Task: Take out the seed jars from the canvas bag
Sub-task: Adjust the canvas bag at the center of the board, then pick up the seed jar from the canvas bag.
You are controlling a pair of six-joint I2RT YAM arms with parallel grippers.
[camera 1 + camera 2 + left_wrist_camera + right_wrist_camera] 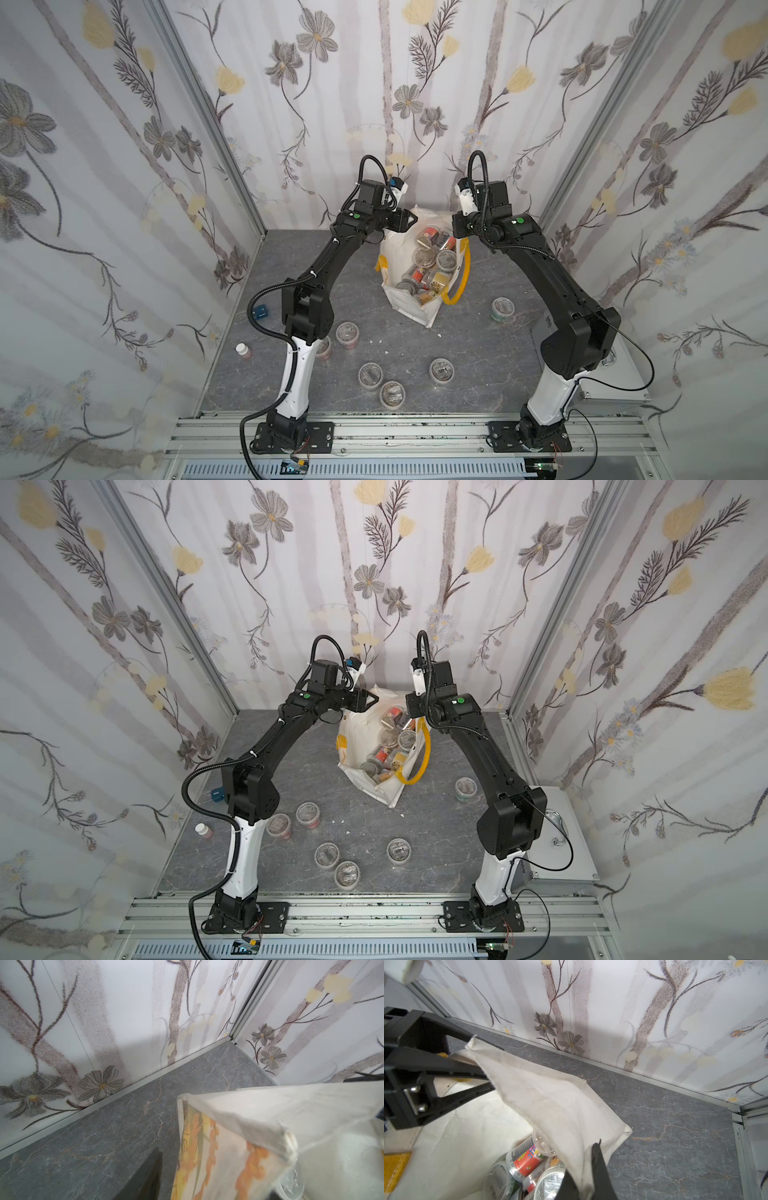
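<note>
Left fingers [452, 1069] are closing on one bottom corner and right fingers [600, 1169] clamp another of the cream canvas bag [391, 259] — raise both evenly, so the round clear seed jars [424, 255] slide out.

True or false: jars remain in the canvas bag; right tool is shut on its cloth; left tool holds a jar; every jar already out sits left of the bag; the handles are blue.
1. Seed jars remain in the canvas bag: true.
2. Right tool shut on its cloth: true.
3. Left tool holds a jar: false; its jaws straddle the bag's far corner.
4. Every jar already out sits left of the bag: false; a green-banded jar stands right of it.
5. Handles blue: false; yellow.
</note>
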